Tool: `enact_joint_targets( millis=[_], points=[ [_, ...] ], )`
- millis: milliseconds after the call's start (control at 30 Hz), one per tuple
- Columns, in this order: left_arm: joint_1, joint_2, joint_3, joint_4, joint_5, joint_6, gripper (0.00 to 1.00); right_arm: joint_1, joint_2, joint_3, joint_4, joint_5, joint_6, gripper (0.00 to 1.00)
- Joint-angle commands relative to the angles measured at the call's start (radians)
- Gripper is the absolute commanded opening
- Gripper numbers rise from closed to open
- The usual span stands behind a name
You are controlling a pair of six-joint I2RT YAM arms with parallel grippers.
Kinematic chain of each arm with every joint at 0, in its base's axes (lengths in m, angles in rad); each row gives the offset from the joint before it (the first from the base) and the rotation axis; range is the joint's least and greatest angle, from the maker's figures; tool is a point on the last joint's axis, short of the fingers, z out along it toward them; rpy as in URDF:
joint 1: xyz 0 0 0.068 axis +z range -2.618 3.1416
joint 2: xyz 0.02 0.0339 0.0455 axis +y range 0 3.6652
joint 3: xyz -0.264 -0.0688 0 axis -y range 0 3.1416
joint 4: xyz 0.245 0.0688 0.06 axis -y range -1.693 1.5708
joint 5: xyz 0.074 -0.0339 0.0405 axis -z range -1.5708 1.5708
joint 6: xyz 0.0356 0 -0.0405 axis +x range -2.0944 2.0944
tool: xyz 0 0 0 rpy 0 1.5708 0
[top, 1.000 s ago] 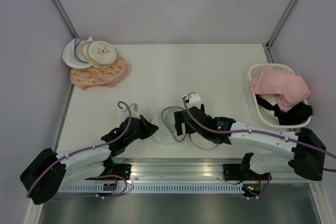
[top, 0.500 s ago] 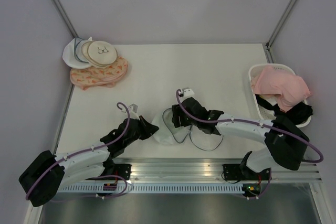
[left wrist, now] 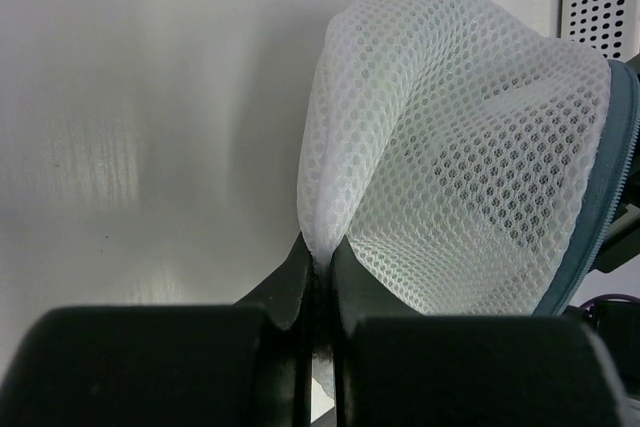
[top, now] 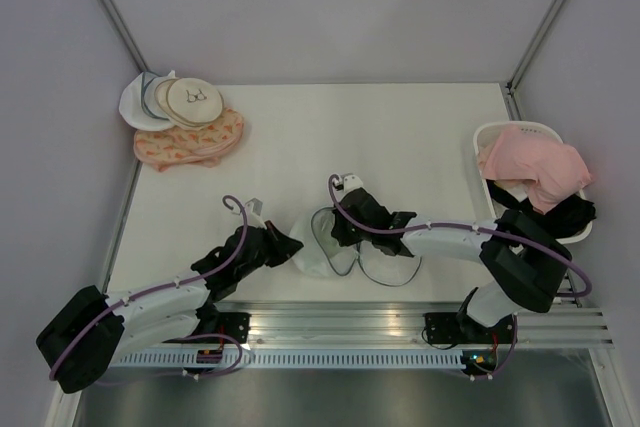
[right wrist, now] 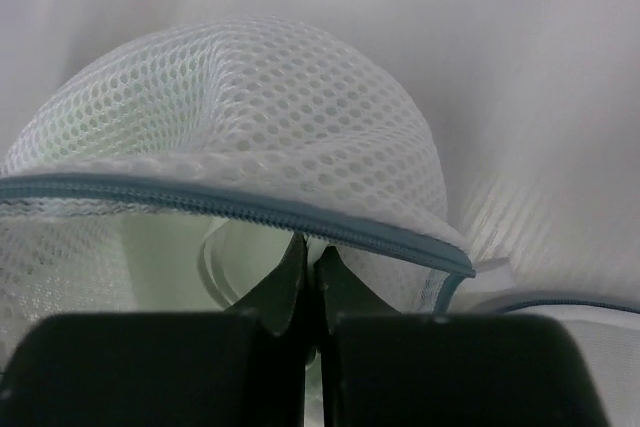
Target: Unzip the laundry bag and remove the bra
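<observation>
Left fingers (left wrist: 285, 292) and right fingers (right wrist: 287, 282) pinched on laundry bag (top: 312, 252), mouth apparently facing right.

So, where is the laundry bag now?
In the top view the laundry bag lies at the near edge of the table, between the left gripper, pinching its mesh, and the right gripper.

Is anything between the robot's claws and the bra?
Yes: the mesh of the laundry bag encloses the bra. The left gripper and right gripper grip only the bag, its zipper partly open.
</observation>
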State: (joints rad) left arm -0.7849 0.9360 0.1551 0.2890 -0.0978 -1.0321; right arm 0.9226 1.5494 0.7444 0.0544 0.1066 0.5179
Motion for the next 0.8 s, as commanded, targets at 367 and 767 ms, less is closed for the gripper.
enact_joint_targets(
  millis=[367,767],
  points=[
    [0.003,0.000,0.011,0.055,-0.009,-0.037,0.69,0.001,-0.222,-0.028,-0.013,-0.148,-0.042,0.00],
    [0.003,-0.022,0.021,-0.013,-0.046,-0.033,0.82,-0.001,-0.376,0.001,-0.136,-0.599,-0.239,0.00]
  ],
)
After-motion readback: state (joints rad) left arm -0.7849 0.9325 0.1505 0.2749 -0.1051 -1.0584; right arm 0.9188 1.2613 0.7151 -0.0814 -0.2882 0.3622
